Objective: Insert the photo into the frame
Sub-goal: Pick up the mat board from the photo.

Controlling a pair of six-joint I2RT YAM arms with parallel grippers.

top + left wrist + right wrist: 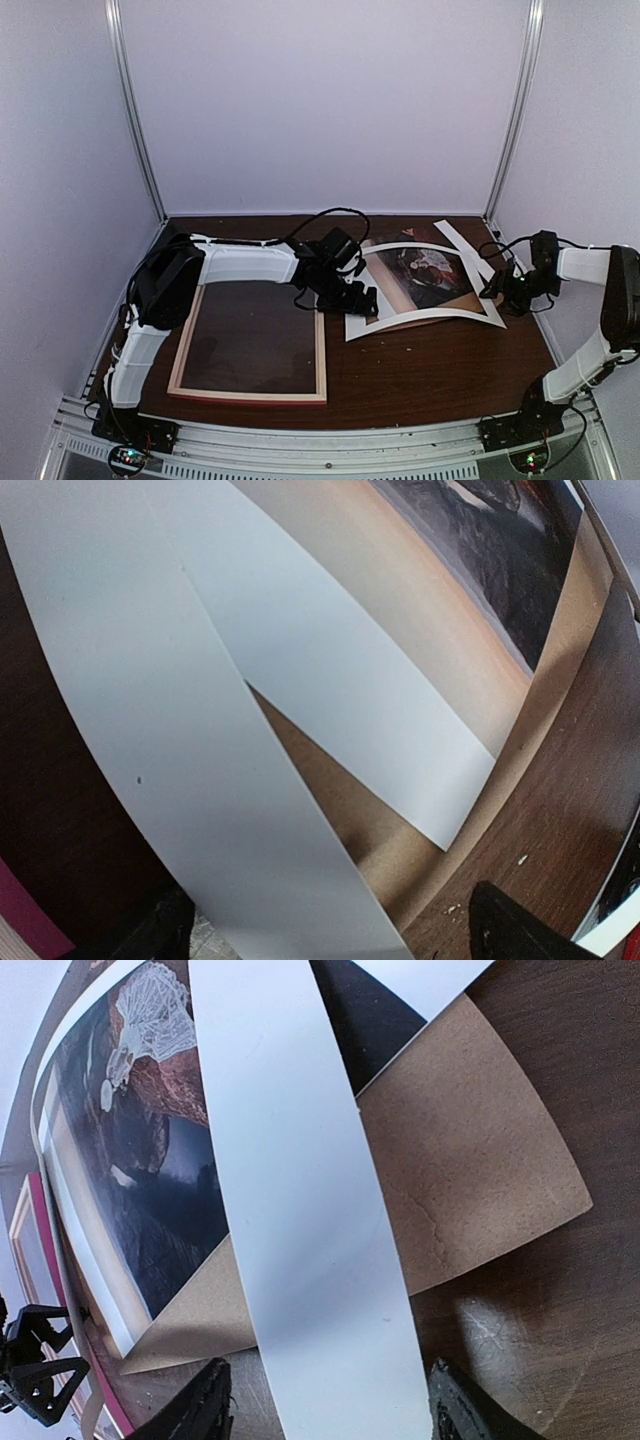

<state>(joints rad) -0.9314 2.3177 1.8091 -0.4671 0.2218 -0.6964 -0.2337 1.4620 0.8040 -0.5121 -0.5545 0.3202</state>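
**Left claw**: in its wrist view the two dark fingertips stand well apart at the lower edge. A wide white band of thin sheet runs between them. Whether either fingertip touches the band cannot be told. From above, this claw sits at the left edge of the photo.

**Right claw**: the jaws are likewise spread, and a white band passes up between the fingertips. Contact cannot be judged here either. From above, the claw sits at the photo's right edge.

**Photo**: it lies picture side up between the two claws, right of centre on the worktop. The dark landscape and its pale figure are uppermost. From above, its white near edge arcs rather than lying straight. In the left wrist view a second white strip borders the dark image. Whether the bands between the jaws are the photo's own margin or a separate sheet cannot be told.

**Backing board**: plain brown, it lies under the photo with one corner out on the dark wood. It also shows between the two white strips in the left wrist view.

**Frame**: it lies flat to the left of the photo, pale wood showing from above, beneath the left arm. A pink edge shows in both wrist views. The photo is not inside it.
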